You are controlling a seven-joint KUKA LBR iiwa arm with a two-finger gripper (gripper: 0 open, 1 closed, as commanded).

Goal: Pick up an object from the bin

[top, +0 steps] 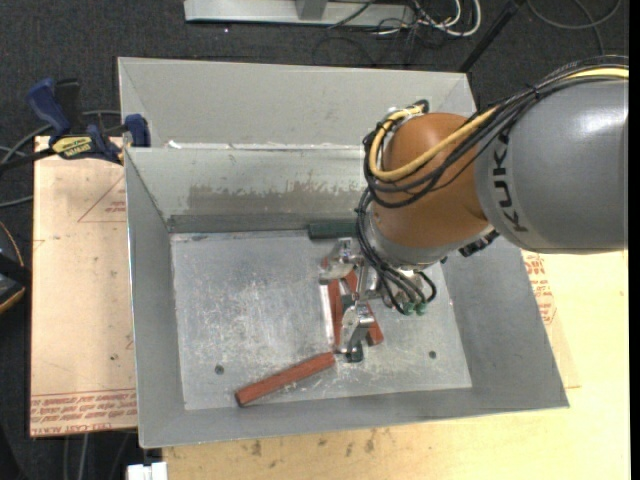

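Grey metal bin (pixel 225 288) all round the jaws, with scratched floor spreading wide to their left and a narrower strip to their right, and sloped walls behind and in front. Big grey arm (pixel 570 158) up and to the right of the jaws, reaching down over the right half of the bin. Round orange-brown cover (pixel 430 193) directly above the jaws, looped with yellow and black cables (pixel 376 158).

Jaws low over the floor, right of the bin's middle, pointing down and a little toward the near wall, with red and bare-metal parts along them. Cannot tell whether released or clenched, the tips being too tangled with the hardware above to read.

Long reddish-brown stick (pixel 285 380) flat on the floor, below and to the left of the jaws, lying on a slant. Upper right end just beside the tips, perhaps touching. Other end well off to the lower left, near the front wall.

Short dark bar (pixel 330 230) above the jaws and slightly to their left, along the foot of the back wall.
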